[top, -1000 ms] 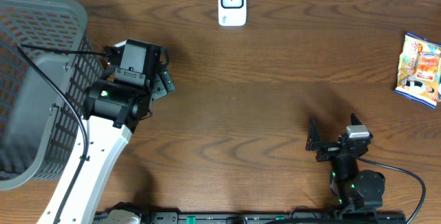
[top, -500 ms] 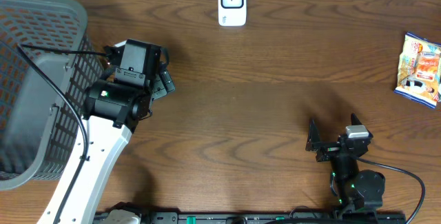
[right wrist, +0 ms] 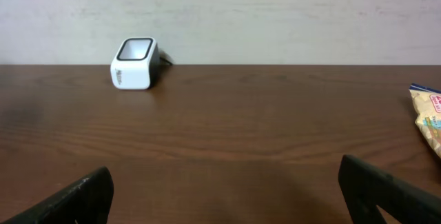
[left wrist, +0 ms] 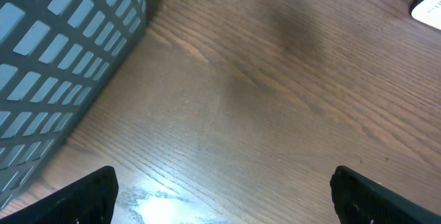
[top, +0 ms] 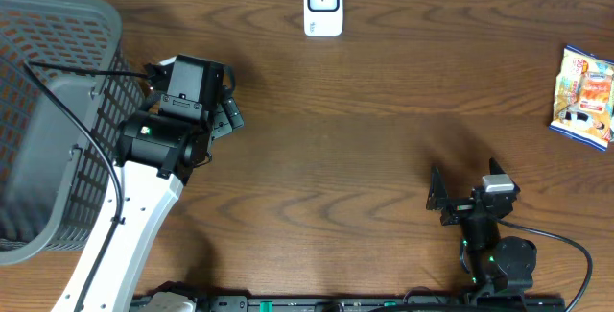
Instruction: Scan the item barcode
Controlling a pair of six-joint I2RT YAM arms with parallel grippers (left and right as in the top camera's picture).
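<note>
The wooden table (top: 365, 139) is bare across its whole middle, from the near edge up to the far edge. A white barcode scanner (top: 323, 5) stands at the middle of the far edge, against the pale wall, its window facing up. The snack packet (top: 585, 96), orange and blue, lies flat at the right edge, towards the far right corner, well apart from the scanner and from both arms. A grey mesh basket (top: 48, 110) takes up the left edge and runs out of view past it. A black cable (top: 67, 110) crosses over its rim.

The left arm reaches from the near left corner up along the basket's side. Its wrist is tilted down at the table, and the basket's lattice wall fills the upper left of its camera view. The left gripper (top: 227, 101) hangs just beside the basket with its fingers spread wide and nothing between them.

The right arm is folded low at the near edge, right of centre, and looks level across the table towards the far edge. The right gripper (right wrist: 227, 196) has its fingers spread wide, holding nothing. From its wrist camera the scanner stands far off to the left and the packet's corner shows at the right.
</note>
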